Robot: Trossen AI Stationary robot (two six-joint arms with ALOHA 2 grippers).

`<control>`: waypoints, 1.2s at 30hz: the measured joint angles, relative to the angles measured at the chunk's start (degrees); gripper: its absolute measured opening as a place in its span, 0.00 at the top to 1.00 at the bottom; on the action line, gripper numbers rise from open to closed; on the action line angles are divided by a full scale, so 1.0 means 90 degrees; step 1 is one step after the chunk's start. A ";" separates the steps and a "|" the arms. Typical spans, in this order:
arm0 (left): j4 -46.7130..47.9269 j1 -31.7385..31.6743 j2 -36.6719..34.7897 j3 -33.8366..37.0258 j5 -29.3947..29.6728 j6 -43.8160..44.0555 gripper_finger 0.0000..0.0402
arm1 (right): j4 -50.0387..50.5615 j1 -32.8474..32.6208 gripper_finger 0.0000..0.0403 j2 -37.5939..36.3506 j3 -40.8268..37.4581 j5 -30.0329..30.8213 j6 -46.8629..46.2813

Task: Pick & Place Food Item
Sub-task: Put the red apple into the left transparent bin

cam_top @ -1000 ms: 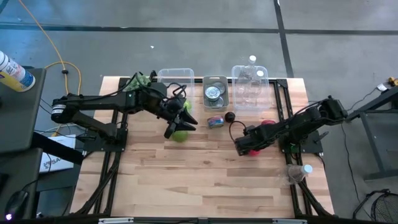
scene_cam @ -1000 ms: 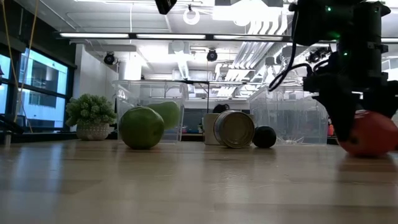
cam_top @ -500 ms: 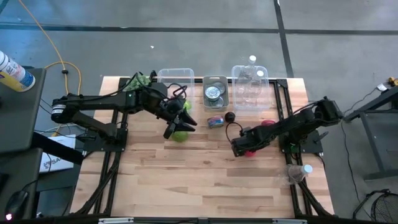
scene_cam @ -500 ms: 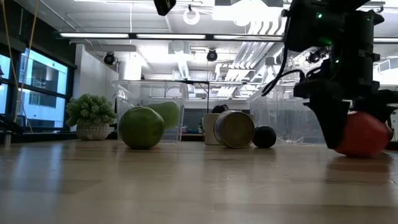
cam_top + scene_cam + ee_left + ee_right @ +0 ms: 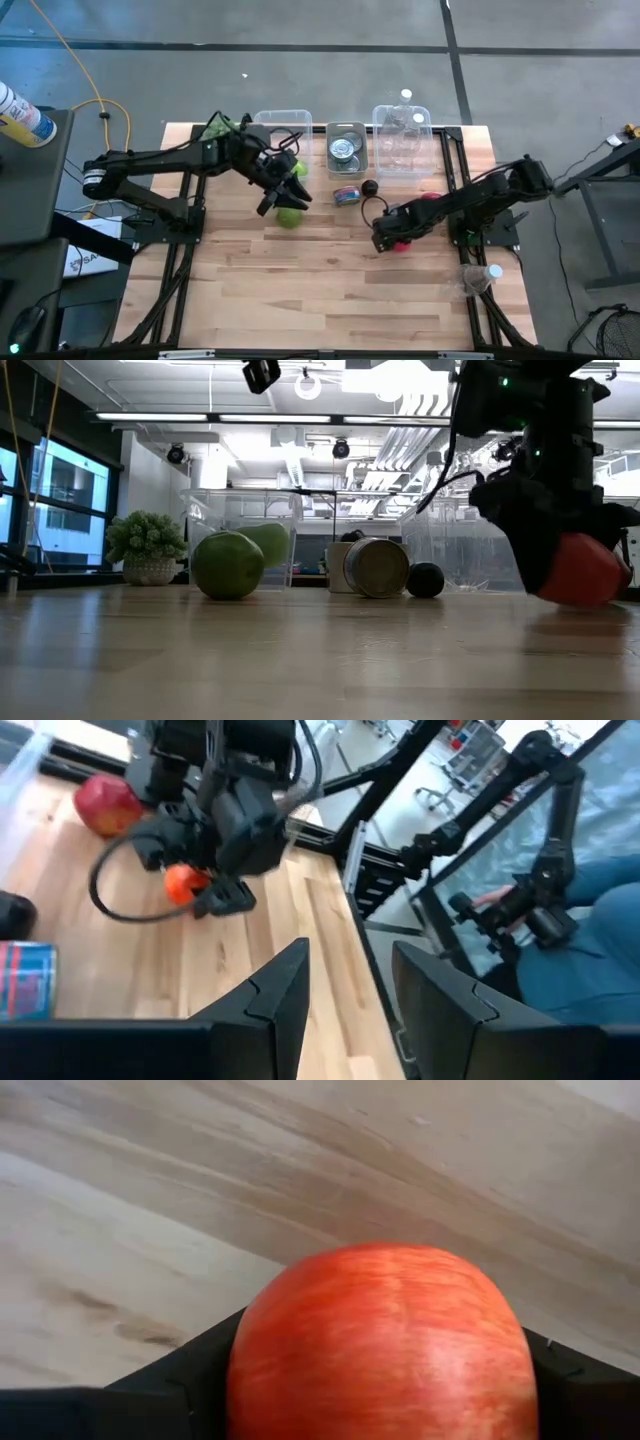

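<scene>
A red apple sits between the fingers of my right gripper, right of the table's middle; the low view shows this apple under the dark gripper. A second red apple lies behind it on the table. My left gripper hangs open above a green apple that rests on the wood; its fingers touch nothing. In the low view the green apple stands left of a tin can. My right gripper holds the red apple by its two opposite sides, pinched between the two fingers. The fingers come straight down. In the low view the apple's underside sits at or just above the wood; which, I cannot tell.
Along the far edge stand two clear bins with a grey one between them; the middle one holds a can. A lying can, a dark ball and a green fruit sit before them. A plastic bottle lies at the right edge.
My right gripper, shut on the red apple, has shifted a little toward the table's left and tipped, and the apple has moved with it. My left gripper has hardly moved above the green apple, which has stayed put.
</scene>
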State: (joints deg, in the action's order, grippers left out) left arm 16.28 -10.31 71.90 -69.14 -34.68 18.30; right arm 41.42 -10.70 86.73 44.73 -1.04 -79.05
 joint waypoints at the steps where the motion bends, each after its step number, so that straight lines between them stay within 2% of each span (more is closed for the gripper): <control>1: 0.0019 -0.0039 -0.0002 0.0000 -0.0094 0.0020 0.66 | -0.0001 0.0000 0.30 -0.0077 0.0003 0.0000 0.0000; 5: 0.0013 -0.0116 -0.0002 0.0000 -0.0349 -0.0112 0.66 | 0.0230 0.0023 0.30 -0.0379 0.0182 0.0078 0.0022; 10: 0.0023 -0.0276 -0.0085 0.0000 -0.0758 -0.0179 0.66 | 0.0380 0.0285 0.30 -0.0852 0.0555 0.0316 0.0574; 16: 0.0073 -0.0354 -0.0464 0.0000 -0.0845 -0.0418 0.66 | 0.0361 0.0928 0.30 -0.1191 0.1279 0.0411 0.1826; 21: 0.0171 -0.0354 -0.1097 -0.0002 -0.0494 -0.0613 0.66 | -0.0397 0.1445 0.30 -0.1131 0.2376 0.0755 0.3417; 26: 0.0664 -0.0354 -0.1621 -0.0002 -0.0043 -0.0621 0.66 | -0.0956 0.2082 0.30 -0.0605 0.3506 0.0918 0.4774; 31: 0.1138 -0.0305 -0.1840 -0.0002 0.0226 -0.0563 0.66 | -0.1373 0.2590 0.30 0.0254 0.4702 0.0471 0.5586; 36: 0.1647 -0.0144 -0.1855 -0.0002 0.0245 -0.0545 0.66 | -0.1346 0.2775 0.30 0.1556 0.5952 0.0081 0.6288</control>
State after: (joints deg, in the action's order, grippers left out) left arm 31.10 -11.61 55.20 -69.17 -32.47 13.39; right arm 29.31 14.27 100.74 98.30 -0.31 -22.45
